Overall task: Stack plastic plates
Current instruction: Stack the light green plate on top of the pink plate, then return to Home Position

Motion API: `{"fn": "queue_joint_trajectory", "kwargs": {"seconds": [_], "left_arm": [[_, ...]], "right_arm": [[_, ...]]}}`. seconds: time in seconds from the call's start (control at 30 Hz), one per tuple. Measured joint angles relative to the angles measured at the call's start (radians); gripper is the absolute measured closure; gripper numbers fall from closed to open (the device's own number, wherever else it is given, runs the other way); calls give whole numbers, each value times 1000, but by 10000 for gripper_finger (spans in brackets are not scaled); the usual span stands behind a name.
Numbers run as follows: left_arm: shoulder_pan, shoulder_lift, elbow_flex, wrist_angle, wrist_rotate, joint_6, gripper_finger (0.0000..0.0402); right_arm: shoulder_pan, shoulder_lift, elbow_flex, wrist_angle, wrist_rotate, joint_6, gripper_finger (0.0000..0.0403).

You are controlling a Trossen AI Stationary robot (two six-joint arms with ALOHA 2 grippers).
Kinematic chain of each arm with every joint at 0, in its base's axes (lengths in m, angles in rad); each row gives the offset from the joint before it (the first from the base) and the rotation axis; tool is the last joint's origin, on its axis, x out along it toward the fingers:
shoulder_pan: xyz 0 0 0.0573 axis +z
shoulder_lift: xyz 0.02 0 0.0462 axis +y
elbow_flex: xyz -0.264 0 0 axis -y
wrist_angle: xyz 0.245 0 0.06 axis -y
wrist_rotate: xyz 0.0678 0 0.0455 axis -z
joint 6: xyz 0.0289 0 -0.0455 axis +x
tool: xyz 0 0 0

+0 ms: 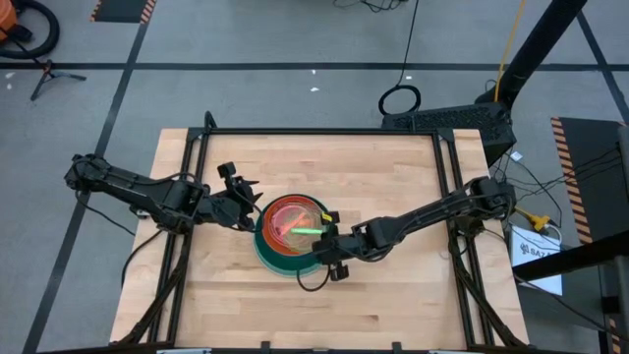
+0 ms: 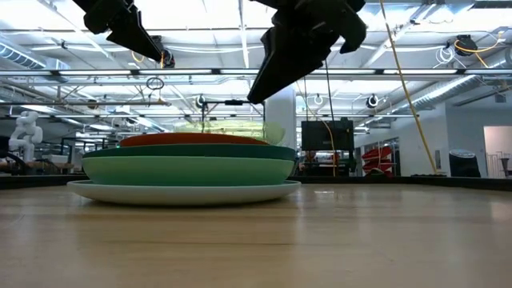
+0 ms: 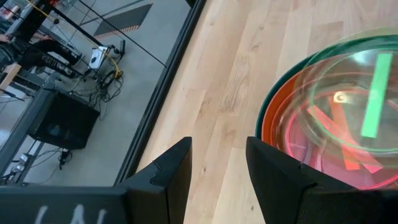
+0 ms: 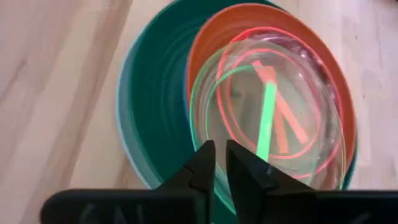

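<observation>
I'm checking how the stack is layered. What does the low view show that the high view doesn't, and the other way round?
Only the low view shows the side profile: the large pale blue plastic plate at the bottom, the light green plate on it, the dark green plate above, and the orange-red plate higher. Only the high view shows the whole left arm and right arm flanking the stack on the wooden table. Both show the translucent lime plate on top.

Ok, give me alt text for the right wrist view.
The right gripper, fingers just starting to open, has let go of a clear lime plate, which drops onto a stack: clear pink plate, orange plate, dark green plate, on a wooden table.
</observation>
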Motion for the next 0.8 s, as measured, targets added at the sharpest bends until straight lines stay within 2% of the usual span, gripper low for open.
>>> {"fn": "queue_joint_trajectory", "kwargs": {"seconds": [0.3,0.53,0.67,0.8], "left_arm": [[0,0,0,-1,0,0,243],[-34,-2,-11,-27,0,3,243],[-99,-34,-65,-25,0,20,243],[-154,-147,-144,52,1,54,243]], "right_arm": [[-12,0,0,43,99,-23,318],[-25,-2,-7,47,68,-62,308],[-34,-57,-103,76,68,-87,314],[-57,-190,-290,225,68,-95,321]]}}
